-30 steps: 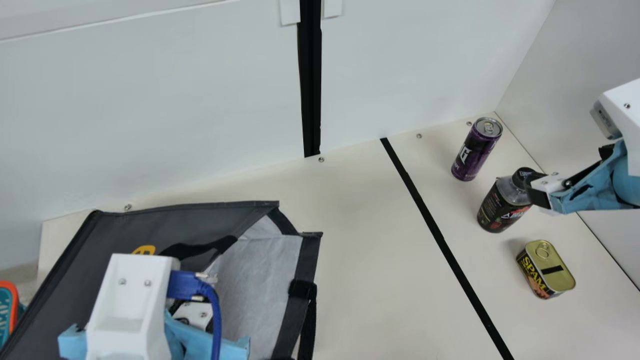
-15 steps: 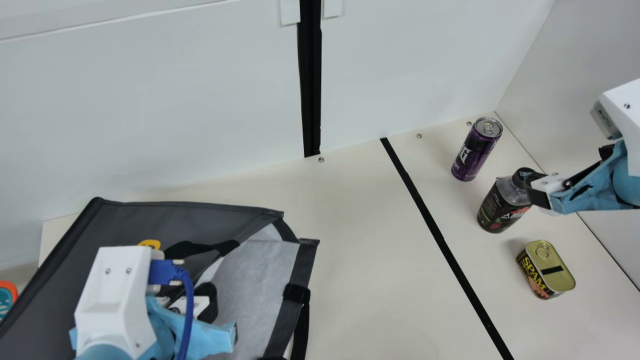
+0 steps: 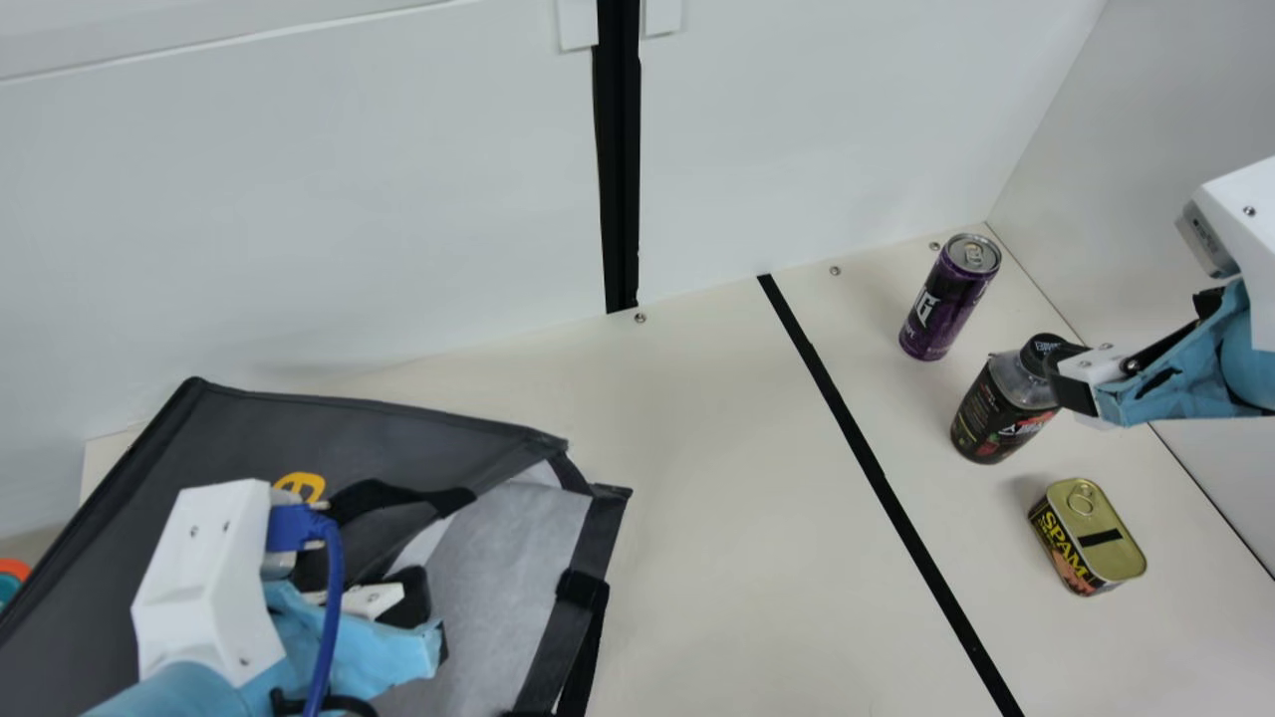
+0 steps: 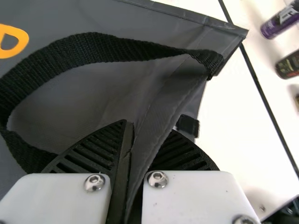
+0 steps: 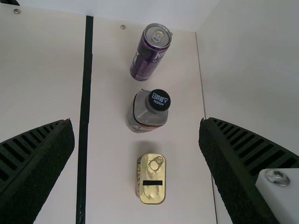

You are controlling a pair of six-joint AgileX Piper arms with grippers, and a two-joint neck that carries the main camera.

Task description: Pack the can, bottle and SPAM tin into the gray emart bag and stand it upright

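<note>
Cream table (image 3: 747,498) runs beneath everything, the gray emart bag (image 3: 329,428) spread across its left part, front panel uppermost and mouth open toward the right, pale lining showing; its lower part is cut off by the main view's bottom edge. The left arm (image 3: 189,687) comes in from the bottom left, bent over the bag and hiding part of the orange print. Its gripper (image 3: 396,588) is closed on the bag's rim, the fabric pinched between the ribbed fingers (image 4: 93,149), beside the loop of the handle (image 4: 107,46). The right arm (image 3: 1235,349), cut off at the right edge, points left and downward, its gripper (image 3: 1071,378) spread wide with nothing held. One finger covers part of the bottle's cap in the main view; the bottle (image 3: 996,413) stands upright between the purple can (image 3: 946,309), also upright, and the smaller SPAM tin (image 3: 1086,538), pull-ring lid up, its underside hidden.
</note>
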